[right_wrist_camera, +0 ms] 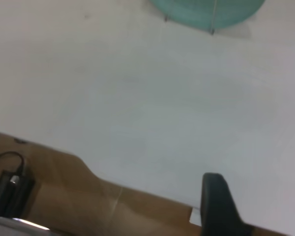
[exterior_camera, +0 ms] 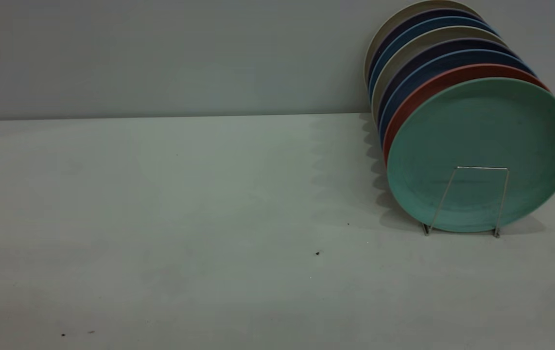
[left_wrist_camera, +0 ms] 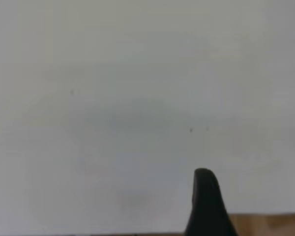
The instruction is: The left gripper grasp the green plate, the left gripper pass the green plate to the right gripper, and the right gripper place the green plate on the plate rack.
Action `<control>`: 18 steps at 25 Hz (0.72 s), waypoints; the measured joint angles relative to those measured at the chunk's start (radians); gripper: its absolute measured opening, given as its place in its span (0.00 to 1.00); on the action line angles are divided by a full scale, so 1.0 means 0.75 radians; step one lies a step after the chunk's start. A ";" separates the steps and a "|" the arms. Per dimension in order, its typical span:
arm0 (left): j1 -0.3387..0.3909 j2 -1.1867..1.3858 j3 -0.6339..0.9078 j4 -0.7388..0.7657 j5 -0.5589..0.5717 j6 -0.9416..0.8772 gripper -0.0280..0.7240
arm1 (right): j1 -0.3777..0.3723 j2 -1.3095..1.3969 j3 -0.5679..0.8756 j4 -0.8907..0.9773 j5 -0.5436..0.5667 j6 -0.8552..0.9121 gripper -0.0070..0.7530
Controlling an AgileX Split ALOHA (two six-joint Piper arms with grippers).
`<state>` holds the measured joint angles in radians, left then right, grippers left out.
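Ext. view: neither arm is seen. The plate rack (exterior_camera: 467,199) is noted on the counter (exterior_camera: 185,218) at the right side, loaded with a row of upright plates leaning toward the back wall. The green plate (exterior_camera: 481,150) is found at the front of the row, held behind the front wire loop, lower rim at the counter. Directly behind it a salmon-red plate (exterior_camera: 418,92) is seen, then blue plates (exterior_camera: 433,63), dark and cream ones further back. A few dark specks are noted on the counter.

L wrist view: only one finger (left_wrist_camera: 206,206) of the left claw is shown, high over bare counter; plates and rack not in this view. Claw state: open.

R wrist view: one dark finger (right_wrist_camera: 217,206) of the right claw is shown near the counter edge, wooden surface beyond it. The green plate's lower rim (right_wrist_camera: 206,12) and rack wires are seen well apart from it. Claw state: part open.
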<state>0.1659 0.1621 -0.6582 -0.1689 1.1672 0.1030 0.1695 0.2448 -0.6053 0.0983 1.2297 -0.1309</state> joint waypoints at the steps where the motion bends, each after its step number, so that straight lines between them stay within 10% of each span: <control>1: -0.001 -0.041 0.013 0.000 0.000 0.002 0.72 | 0.000 -0.036 0.036 -0.005 -0.013 -0.004 0.57; 18: -0.093 -0.246 0.190 0.059 -0.007 0.009 0.72 | 0.000 -0.170 0.169 -0.028 -0.120 -0.039 0.56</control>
<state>0.0963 -0.0221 -0.5158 -0.1249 1.1622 0.1100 0.1695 0.1176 -0.4788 0.0772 1.1400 -0.1601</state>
